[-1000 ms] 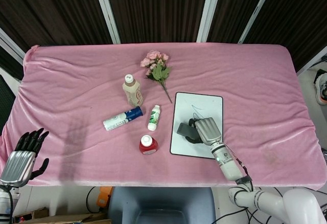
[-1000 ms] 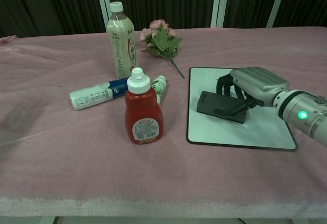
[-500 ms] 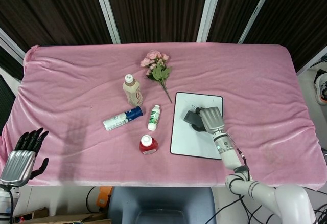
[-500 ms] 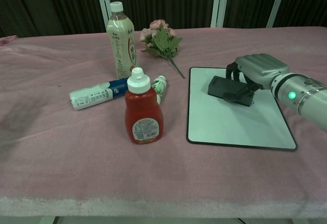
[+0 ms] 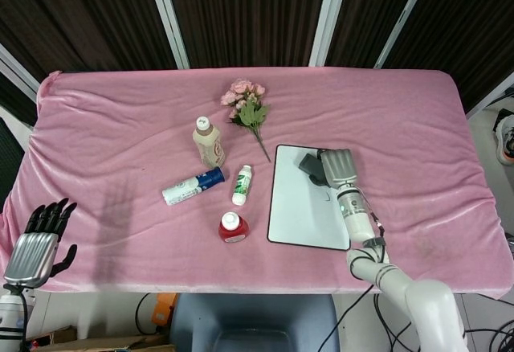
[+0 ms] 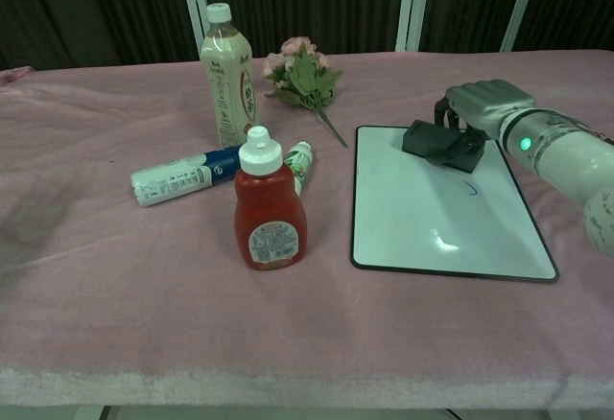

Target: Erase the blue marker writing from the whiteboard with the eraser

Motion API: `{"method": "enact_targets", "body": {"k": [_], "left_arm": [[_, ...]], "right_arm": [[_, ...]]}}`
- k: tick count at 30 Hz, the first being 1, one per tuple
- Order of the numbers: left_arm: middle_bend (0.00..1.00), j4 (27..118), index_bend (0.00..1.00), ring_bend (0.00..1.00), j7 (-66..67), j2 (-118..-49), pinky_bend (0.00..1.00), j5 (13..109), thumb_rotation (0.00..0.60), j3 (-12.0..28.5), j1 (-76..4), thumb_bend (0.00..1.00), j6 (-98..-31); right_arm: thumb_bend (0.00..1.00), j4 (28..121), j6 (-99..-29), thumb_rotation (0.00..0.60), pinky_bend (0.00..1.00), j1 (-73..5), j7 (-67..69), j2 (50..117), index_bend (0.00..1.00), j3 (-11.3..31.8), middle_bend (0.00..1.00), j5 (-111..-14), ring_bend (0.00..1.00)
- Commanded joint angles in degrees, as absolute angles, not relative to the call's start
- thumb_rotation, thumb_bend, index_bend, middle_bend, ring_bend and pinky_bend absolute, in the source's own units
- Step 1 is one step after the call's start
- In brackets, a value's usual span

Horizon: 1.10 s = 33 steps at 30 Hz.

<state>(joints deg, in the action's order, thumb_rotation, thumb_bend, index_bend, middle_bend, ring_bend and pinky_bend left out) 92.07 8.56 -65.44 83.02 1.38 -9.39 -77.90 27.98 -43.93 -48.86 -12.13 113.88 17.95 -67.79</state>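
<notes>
The right robot hand point(image 6: 480, 104) grips the eraser point(image 6: 441, 144) and presses it flat against the far edge of the whiteboard point(image 6: 422, 219), which lies on the pink table point(image 5: 120, 127) to the right of the bottles. The hold from above looks meant to keep the pad's full face on the surface during a wipe. A second ago the eraser sat near the middle of the whiteboard; half a second ago it was further up; now it is at the far end, so the stroke has run away from the robot. A small blue mark point(image 6: 469, 187) remains just near of the eraser, right of centre; the rest of the surface appears clean, though glare hides a patch near the near edge. I judge the job close to finished, with one return pass needed over that mark. The left robot hand point(image 5: 36, 243) hangs off the near left corner of the table, fingers spread, holding nothing, unchanged. A red bottle point(image 6: 269, 209), a tall drink bottle point(image 6: 226, 75), two lying bottles and a flower sprig point(image 6: 305, 77) stand apart from the work.
</notes>
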Motion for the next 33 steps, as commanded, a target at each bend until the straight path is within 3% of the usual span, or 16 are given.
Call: {"method": "enact_targets", "body": {"k": [1, 11, 21, 33], "left_arm": [[0.00, 92.02, 0.00, 0.00, 8.88, -65.57, 0.05, 82.21, 0.600, 1.77, -9.57, 0.43, -77.54], [0.00, 92.14, 0.00, 0.00, 9.18, -65.59, 0.05, 82.36, 0.600, 1.57, -9.89, 0.43, -77.12], [0.00, 92.38, 0.00, 0.00, 9.26, -65.66, 0.05, 83.94, 0.600, 0.80, -9.57, 0.43, -78.01], [0.00, 92.38, 0.00, 0.00, 8.21, -65.25, 0.05, 85.02, 0.600, 0.40, -9.26, 0.43, -78.79]], "right_arm": [[0.48, 23.72, -41.52, 0.600, 0.81, -51.39, -11.16, 115.87, 0.93, 18.86, 0.73, -67.02, 0.76], [0.48, 25.91, -44.59, 0.600, 0.81, -46.03, -7.30, 112.19, 0.93, 13.91, 0.73, -71.36, 0.77], [0.48, 39.27, -50.74, 0.600, 0.81, -38.50, -4.27, 104.20, 0.93, 7.91, 0.73, -76.59, 0.77], [0.48, 54.99, -53.22, 0.600, 0.81, -35.70, -7.19, 99.65, 0.93, 3.35, 0.73, -80.52, 0.77]]}}
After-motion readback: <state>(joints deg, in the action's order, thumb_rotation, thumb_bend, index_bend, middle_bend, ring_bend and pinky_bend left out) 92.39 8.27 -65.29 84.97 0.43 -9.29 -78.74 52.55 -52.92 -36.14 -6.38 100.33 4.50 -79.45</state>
